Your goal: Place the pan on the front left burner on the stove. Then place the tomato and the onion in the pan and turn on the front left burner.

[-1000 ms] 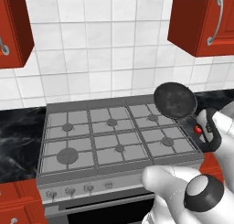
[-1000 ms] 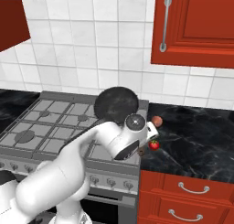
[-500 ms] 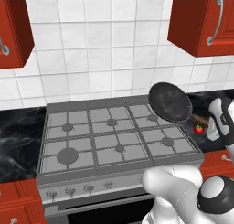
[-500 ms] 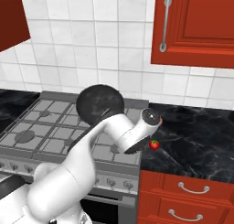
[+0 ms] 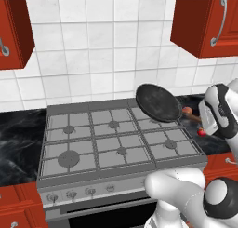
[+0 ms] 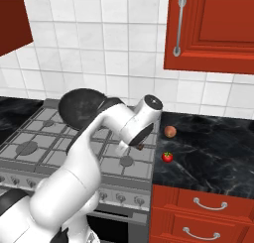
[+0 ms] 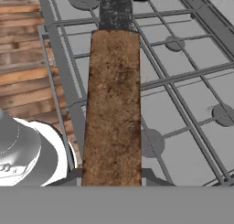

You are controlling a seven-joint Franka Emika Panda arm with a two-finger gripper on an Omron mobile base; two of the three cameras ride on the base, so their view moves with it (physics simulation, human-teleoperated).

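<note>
My gripper (image 7: 112, 175) is shut on the brown wooden handle (image 7: 112, 109) of the black pan (image 5: 158, 103). The pan hangs tilted in the air over the back right grates of the stove (image 5: 97, 143). In the right base view my arm partly covers the pan (image 6: 82, 108). The wide front left burner (image 5: 69, 158) lies bare under its grate, well left of the pan. On the black counter right of the stove sit the onion (image 6: 170, 132) and, nearer the front, the tomato (image 6: 167, 157). The tomato (image 5: 201, 132) peeks out beside my hand.
Small knobs (image 5: 71, 193) line the stove's front panel. Red wall cabinets (image 5: 204, 22) hang above right and left, with a white tiled wall behind. Red drawers (image 6: 203, 212) sit under the counter. Wooden floor (image 7: 23, 77) shows beyond the stove's edge.
The pan, still held by its handle, has travelled left from beside the stove's right edge to above the back right grates. Tomato and onion have stayed put.
</note>
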